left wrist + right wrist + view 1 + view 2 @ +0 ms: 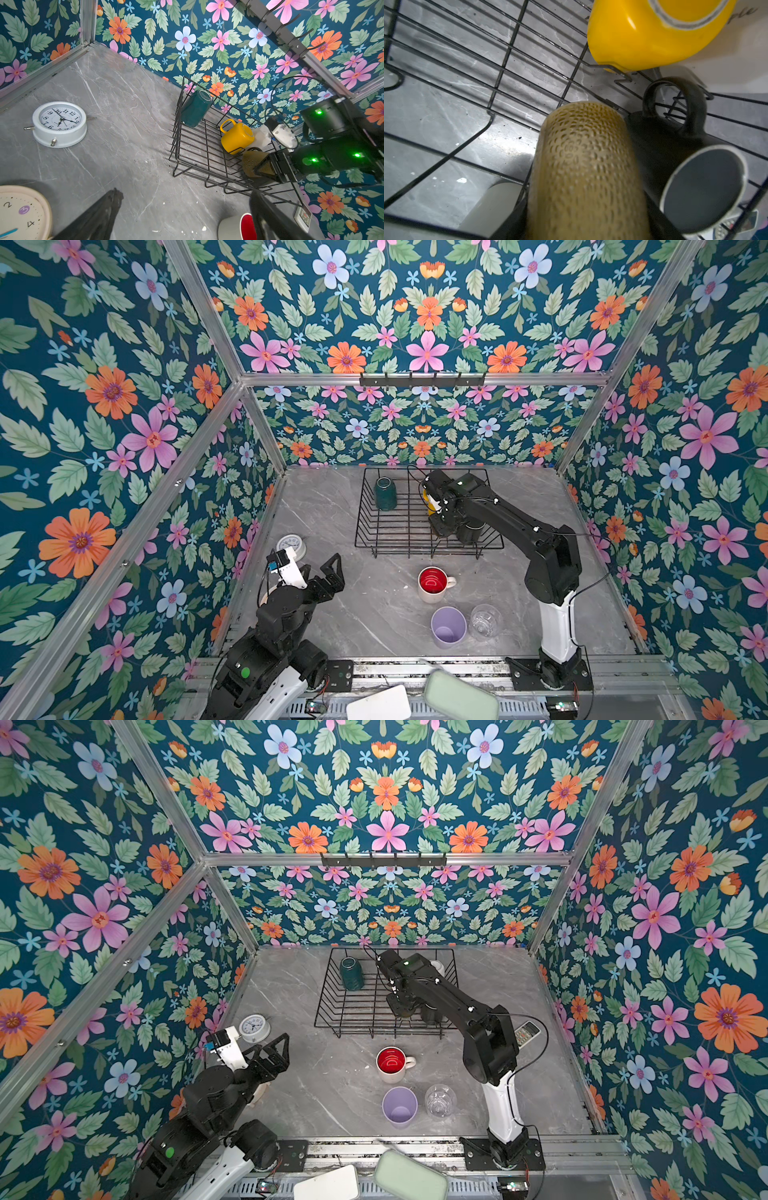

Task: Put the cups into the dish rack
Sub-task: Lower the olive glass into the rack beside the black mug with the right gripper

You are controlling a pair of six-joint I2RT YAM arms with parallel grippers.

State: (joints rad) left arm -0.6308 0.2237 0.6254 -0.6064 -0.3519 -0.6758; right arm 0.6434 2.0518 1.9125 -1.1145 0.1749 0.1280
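Looks like a robot lab booth done up as a kitchen, tbh: floral wallpaper (428,315) in a bare aluminium frame (291,379), grey marble-look tabletop (324,506), dish rack (399,526) far back, left arm (286,614) and right arm (511,522) bolted to a near-edge rail (386,668).

olive glass (583,166): murky olive-yellow, tiny dimple pattern all over. yellow mug (643,39): glossy yellow, pale grey ring on end. black mug (675,143): black, whitish ring. teal mug (385,494): dark teal. dish rack (376,526): black wire. red-inside white mug (432,581): what it says lol. lilac tumbler (448,624), clear glass (485,620) see-through. clock (60,122): white, black numerals. tabletop (324,506): grey marble, white veins. wallpaper (415,323): dark teal, pink/orange/pale-blue flowers, green leaves. my left gripper (320,568): black.
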